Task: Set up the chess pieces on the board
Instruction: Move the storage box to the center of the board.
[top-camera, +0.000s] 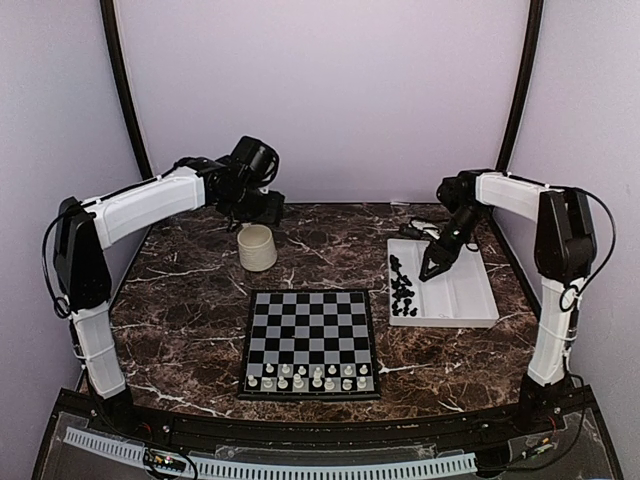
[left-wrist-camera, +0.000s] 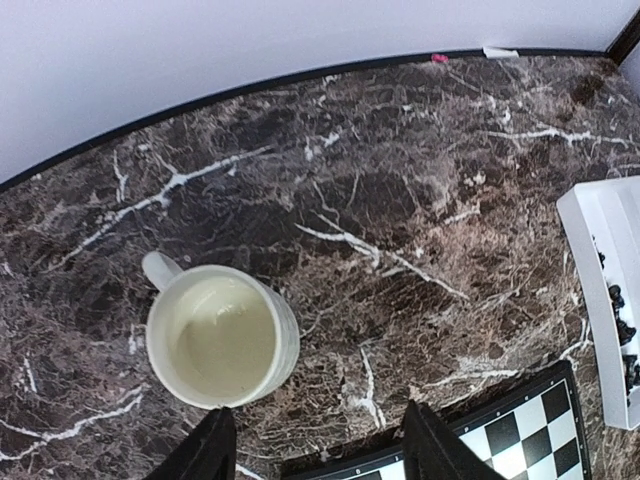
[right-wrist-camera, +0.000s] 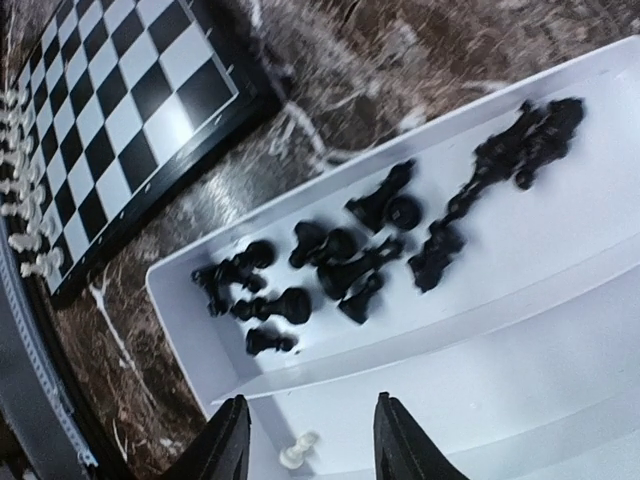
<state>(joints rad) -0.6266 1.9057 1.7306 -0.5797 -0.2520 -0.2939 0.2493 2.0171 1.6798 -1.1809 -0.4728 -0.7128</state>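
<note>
Marble, dark brown with white veins, tops the table (top-camera: 180, 330) I'm working over. At far left my left claw (left-wrist-camera: 320, 440) hangs spread apart, gripping nothing, just above a cream mug (left-wrist-camera: 220, 335). Its wrist camera looks down into the mug's pale inside and shows the handle pointing away, which the overhead view only hints at.

The board (top-camera: 310, 330) lies in the centre, near the front edge. White pieces (top-camera: 308, 376) stand along its two nearest rows, too small for me to name.

Right of the board, and apart from it, sits a white tray (top-camera: 465, 300). From overhead the black pieces (right-wrist-camera: 340, 260) are just a dark cluster in its left compartment. The right wrist camera shows them lying tumbled together. Only that camera reveals one white piece (right-wrist-camera: 300, 450) in the next compartment. It shows between the parted fingers of my right claw (right-wrist-camera: 310, 405), which holds nothing.
</note>
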